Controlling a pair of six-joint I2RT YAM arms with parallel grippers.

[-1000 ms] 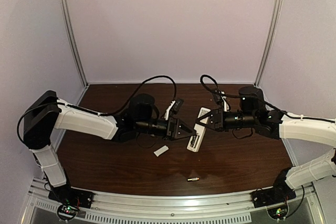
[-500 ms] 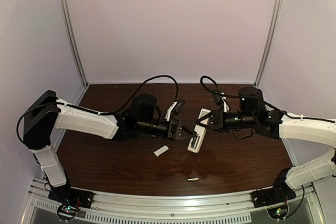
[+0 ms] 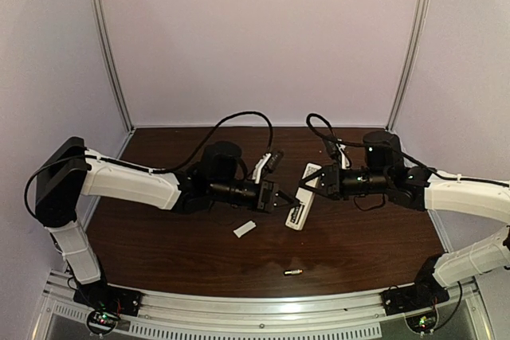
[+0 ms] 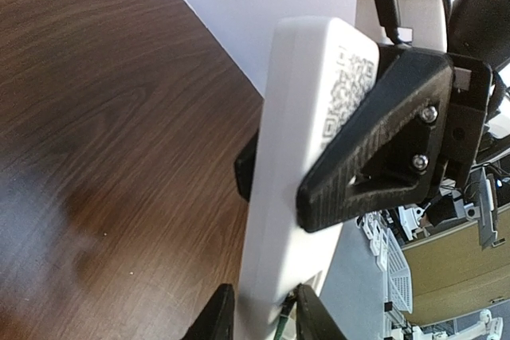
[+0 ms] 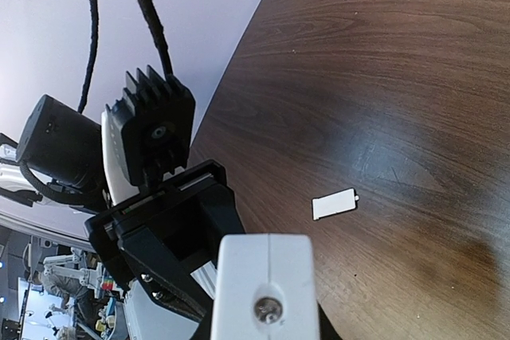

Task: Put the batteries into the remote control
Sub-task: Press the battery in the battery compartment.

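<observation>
The white remote control (image 3: 301,197) hangs tilted above the table, my right gripper (image 3: 311,185) shut across its thickness. In the left wrist view the right gripper's black fingers (image 4: 374,149) clamp the remote control (image 4: 295,117) just below its QR label. My left gripper (image 3: 280,204) is at the remote's lower end. Its jaws straddle that end closely, and a thin dark-green battery (image 4: 283,322) is pinched between one fingertip (image 4: 315,316) and the remote's back. Another battery (image 3: 293,271) lies on the table near the front edge.
A small flat white cover piece (image 3: 245,228) lies on the dark wood table (image 3: 159,244) below the left gripper, and also shows in the right wrist view (image 5: 333,205). Black cables loop behind both wrists. Walls and metal posts enclose the back and sides.
My left gripper has edged slightly to the right against the remote's lower end, and its jaws have narrowed a little. The right arm and the remote have held their place.
</observation>
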